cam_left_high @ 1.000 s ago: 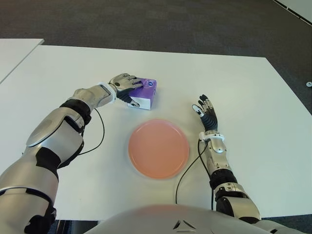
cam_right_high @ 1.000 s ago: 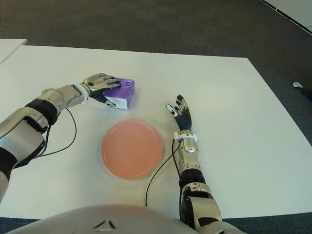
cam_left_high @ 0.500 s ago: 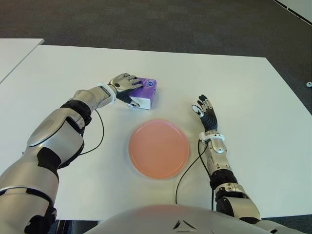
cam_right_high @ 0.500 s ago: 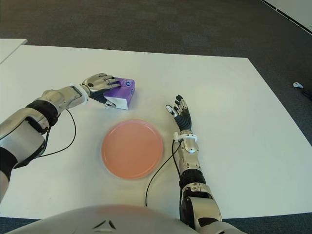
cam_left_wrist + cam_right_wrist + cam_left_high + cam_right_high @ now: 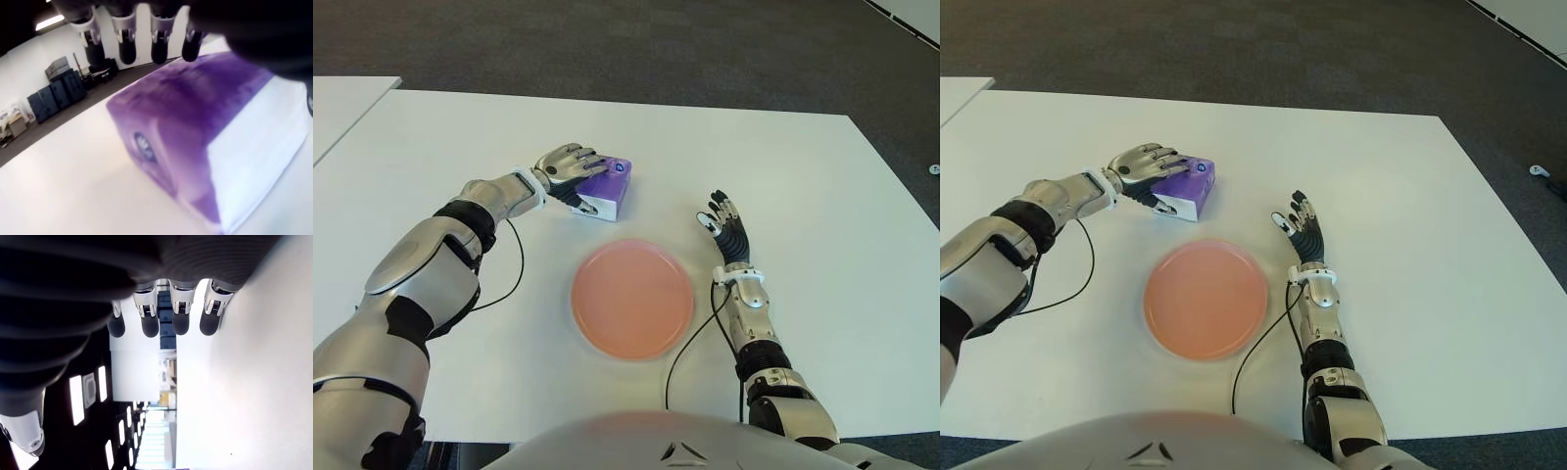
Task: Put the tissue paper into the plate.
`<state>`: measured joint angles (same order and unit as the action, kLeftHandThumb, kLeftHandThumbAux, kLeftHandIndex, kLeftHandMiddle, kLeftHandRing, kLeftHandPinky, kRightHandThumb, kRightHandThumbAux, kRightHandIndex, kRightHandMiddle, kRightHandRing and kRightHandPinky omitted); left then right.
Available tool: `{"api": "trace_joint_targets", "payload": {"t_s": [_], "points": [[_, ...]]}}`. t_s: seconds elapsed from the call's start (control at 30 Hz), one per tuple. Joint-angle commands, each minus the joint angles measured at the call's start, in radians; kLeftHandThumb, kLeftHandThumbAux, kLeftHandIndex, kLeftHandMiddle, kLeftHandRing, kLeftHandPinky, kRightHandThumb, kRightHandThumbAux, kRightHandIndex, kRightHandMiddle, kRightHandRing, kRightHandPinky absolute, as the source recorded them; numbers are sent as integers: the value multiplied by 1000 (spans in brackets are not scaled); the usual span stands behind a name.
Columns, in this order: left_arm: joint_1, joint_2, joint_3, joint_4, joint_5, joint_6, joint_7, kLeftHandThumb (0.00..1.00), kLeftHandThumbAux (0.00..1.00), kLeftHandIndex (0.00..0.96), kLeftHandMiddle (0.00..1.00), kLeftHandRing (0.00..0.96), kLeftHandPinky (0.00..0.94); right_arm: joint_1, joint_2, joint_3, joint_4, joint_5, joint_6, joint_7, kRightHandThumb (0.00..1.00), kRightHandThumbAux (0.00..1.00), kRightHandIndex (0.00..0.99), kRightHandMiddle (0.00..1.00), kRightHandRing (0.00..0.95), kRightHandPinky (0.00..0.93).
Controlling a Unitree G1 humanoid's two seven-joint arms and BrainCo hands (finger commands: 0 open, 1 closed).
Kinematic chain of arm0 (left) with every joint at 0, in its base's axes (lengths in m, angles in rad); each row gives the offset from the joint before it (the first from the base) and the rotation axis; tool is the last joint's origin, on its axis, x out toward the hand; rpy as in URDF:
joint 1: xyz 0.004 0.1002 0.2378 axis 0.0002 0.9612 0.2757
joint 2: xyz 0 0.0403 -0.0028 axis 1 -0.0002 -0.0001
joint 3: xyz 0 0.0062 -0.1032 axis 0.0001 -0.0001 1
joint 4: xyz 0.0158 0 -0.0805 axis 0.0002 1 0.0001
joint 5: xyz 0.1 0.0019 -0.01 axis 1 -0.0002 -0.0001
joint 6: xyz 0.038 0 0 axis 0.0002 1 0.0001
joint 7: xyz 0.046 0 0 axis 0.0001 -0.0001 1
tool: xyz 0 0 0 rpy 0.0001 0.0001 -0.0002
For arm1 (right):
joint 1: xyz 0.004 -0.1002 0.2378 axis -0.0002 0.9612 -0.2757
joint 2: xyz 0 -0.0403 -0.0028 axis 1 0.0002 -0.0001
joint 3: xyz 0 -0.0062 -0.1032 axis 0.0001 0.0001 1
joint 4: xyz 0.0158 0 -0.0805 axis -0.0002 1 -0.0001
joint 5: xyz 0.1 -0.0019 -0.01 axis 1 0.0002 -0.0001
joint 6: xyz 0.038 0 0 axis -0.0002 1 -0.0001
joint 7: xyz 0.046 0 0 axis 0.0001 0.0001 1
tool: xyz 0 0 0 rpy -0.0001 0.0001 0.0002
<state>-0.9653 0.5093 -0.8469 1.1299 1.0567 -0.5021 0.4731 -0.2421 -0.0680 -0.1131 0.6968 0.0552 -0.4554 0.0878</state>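
Pink plate point(image 5: 631, 299) nearest, centre of white table point(image 5: 803, 176). Right hand point(image 5: 727, 227) at its 2 o'clock, fingers extended, holding nothing. Purple tissue paper pack point(image 5: 606, 188) at plate's 11 o'clock on the table; left hand point(image 5: 565, 168) over its top, fingers loosened, not clamped.

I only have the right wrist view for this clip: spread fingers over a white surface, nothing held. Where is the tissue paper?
Observer: The purple tissue pack is beyond the plate, toward the robot's left.
Operator: Is it in the plate yet?
Observer: No. The pink plate holds nothing, and the tissue pack is clear of its rim.
Operator: Which hand is working on it?
Observer: The left robot hand is over the tissue pack's top. The right robot hand shows to the right of the plate.
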Motion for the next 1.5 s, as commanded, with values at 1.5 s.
{"api": "trace_joint_targets", "payload": {"t_s": [1.5], "points": [[67, -4, 64, 10, 27, 7, 96, 72, 265, 0, 0, 0, 0, 137, 2, 31, -7, 5, 118, 33, 40, 583, 0, 30, 0, 0]]}}
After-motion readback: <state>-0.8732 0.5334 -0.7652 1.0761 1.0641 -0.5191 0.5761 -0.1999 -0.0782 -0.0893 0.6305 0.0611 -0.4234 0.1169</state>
